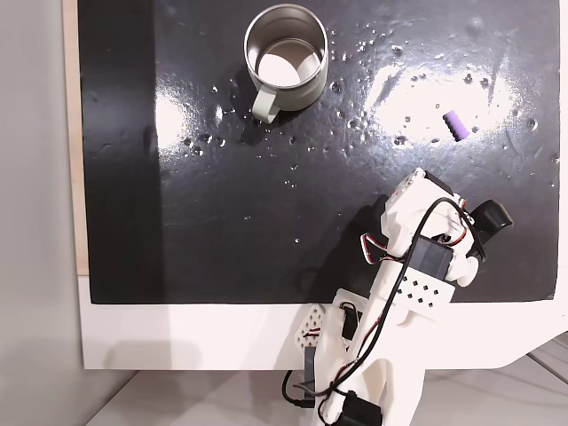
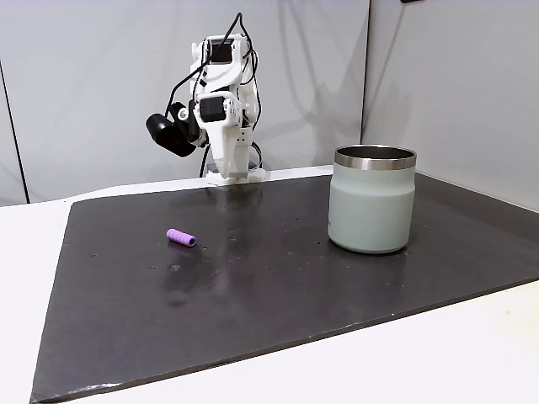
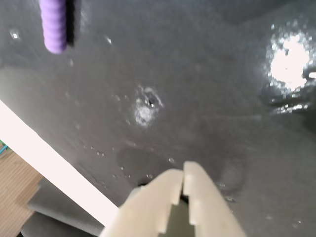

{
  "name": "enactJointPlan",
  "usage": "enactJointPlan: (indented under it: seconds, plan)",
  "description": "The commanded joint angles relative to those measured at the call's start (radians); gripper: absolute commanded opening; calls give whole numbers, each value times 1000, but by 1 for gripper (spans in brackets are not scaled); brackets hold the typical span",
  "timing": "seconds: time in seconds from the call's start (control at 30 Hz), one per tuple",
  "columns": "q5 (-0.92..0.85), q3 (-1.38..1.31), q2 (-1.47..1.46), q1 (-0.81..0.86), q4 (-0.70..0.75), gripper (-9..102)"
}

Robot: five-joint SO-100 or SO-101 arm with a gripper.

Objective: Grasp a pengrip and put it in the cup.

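The pengrip (image 1: 455,123) is a small light-purple ribbed tube lying on the black mat, right of centre in a fixed view from above. In a fixed view from the side the pengrip (image 2: 180,238) lies well left of the cup (image 2: 370,210). The cup (image 1: 306,93) stands upright at the mat's far side, pale grey-green with a shiny rim and inside, handle towards the arm. My gripper (image 3: 182,174) is shut with nothing between its fingers, hovering above bare mat. The pengrip (image 3: 53,24) sits far up-left of the fingertips. The gripper (image 1: 414,180) hangs folded back near the arm's base.
The black mat (image 1: 204,222) is glossy, with glare patches and small specks. It lies on a white table (image 1: 195,337) whose edge runs close behind the gripper. The arm's base (image 2: 232,175) stands at the mat's back edge. Grey walls stand behind.
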Motion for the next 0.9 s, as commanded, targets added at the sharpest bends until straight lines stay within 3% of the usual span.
enactJointPlan:
  seconds: [0.0, 0.87]
  plan:
    - [8, -91, -38, 40, 15, 0]
    - [-153, -460, -400, 193, 20, 0]
